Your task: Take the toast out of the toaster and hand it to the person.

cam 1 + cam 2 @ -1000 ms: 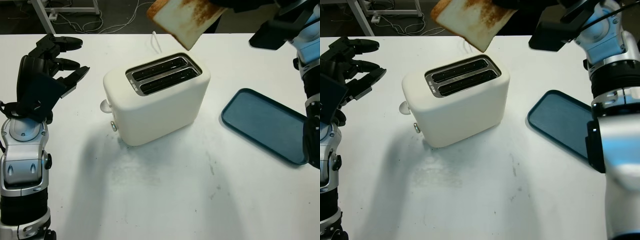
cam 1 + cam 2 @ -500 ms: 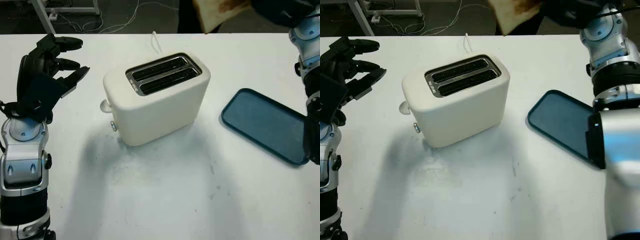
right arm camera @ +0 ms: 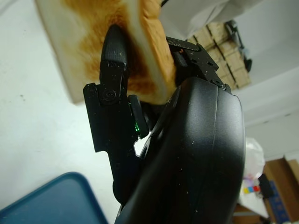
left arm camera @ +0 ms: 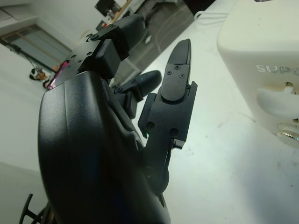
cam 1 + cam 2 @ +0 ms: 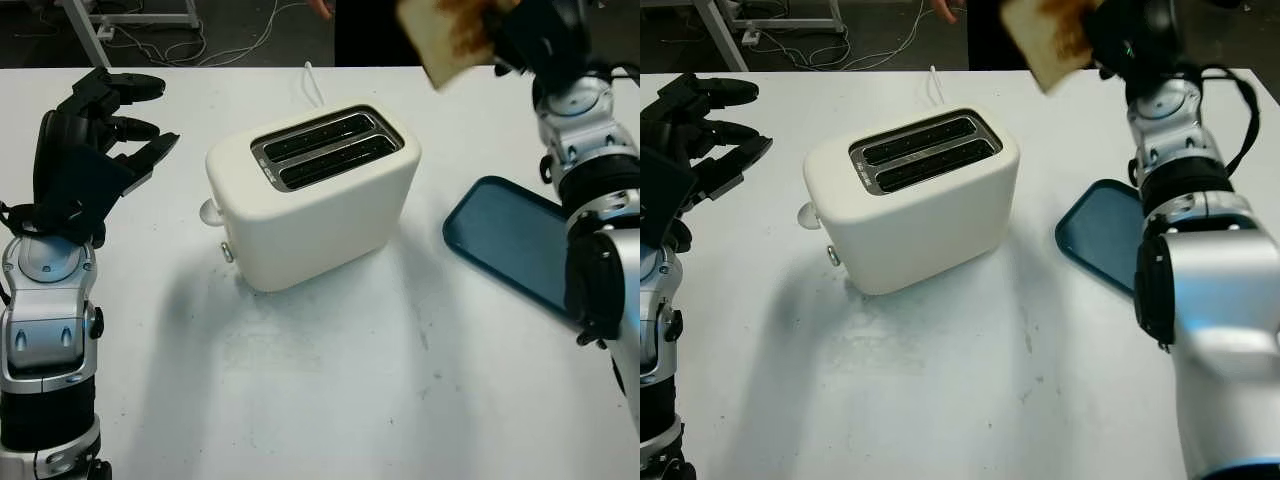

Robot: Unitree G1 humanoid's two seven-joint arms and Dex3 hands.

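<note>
A browned slice of toast [image 5: 448, 37] hangs high at the table's far right, with my right hand [image 5: 520, 30] shut on it; in the right wrist view its black fingers [image 3: 114, 70] clamp the toast [image 3: 88, 51]. The cream toaster [image 5: 315, 195] stands mid-table with both slots showing dark. My left hand [image 5: 90, 140] is open, raised over the table's left side, apart from the toaster [image 4: 266, 70]. A person's fingertip [image 5: 322, 8] shows at the far edge, left of the toast.
A dark blue tray [image 5: 505, 245] lies right of the toaster under my right arm. The toaster's white cord [image 5: 312, 85] runs off the far edge. Cables and a metal frame lie on the floor beyond the table.
My right hand swung the toast from above the toaster's back edge to the far right and turned it more upright. The left hand stayed still. A fingertip appeared at the far edge.
</note>
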